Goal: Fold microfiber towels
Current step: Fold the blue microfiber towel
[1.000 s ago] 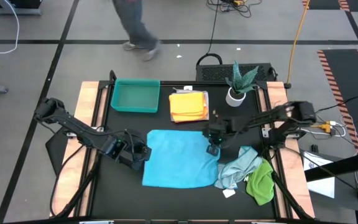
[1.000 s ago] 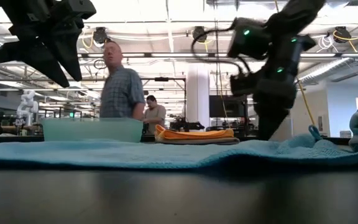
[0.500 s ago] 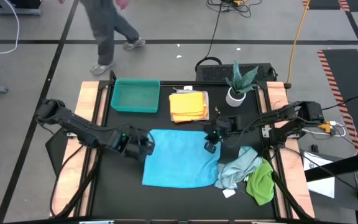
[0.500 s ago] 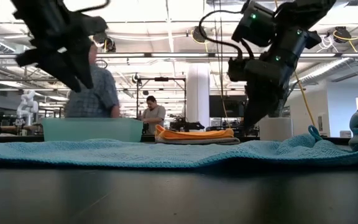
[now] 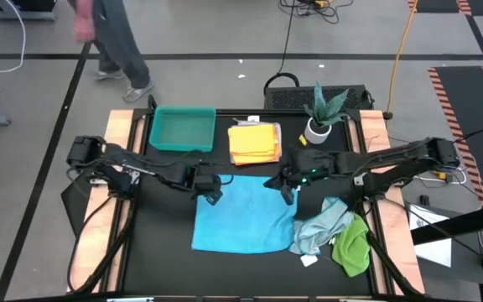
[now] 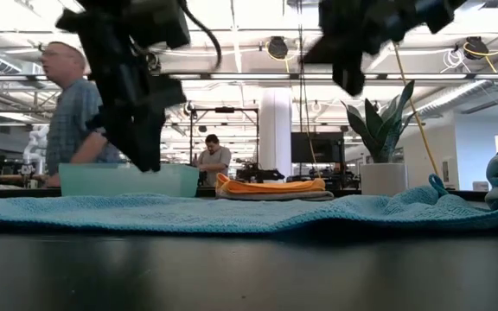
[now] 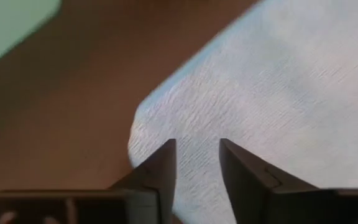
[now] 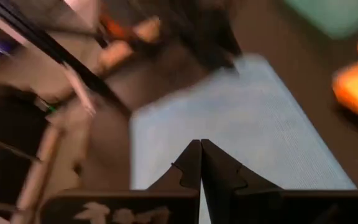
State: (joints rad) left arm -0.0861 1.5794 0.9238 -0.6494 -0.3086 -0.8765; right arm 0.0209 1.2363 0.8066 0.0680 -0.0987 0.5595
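Table point(image 5: 174, 260) overhead; high and low views show plant point(image 6: 386, 130) behind towel point(image 6: 232, 213).

I see bare black table point(image 5: 166, 252) left of the spread blue towel point(image 5: 241, 214), free to pass. Behind it the teal tray point(image 5: 183, 130), orange towels point(image 5: 254, 143) and potted plant point(image 5: 321, 117) block; crumpled towels point(image 5: 334, 231) crowd the right.
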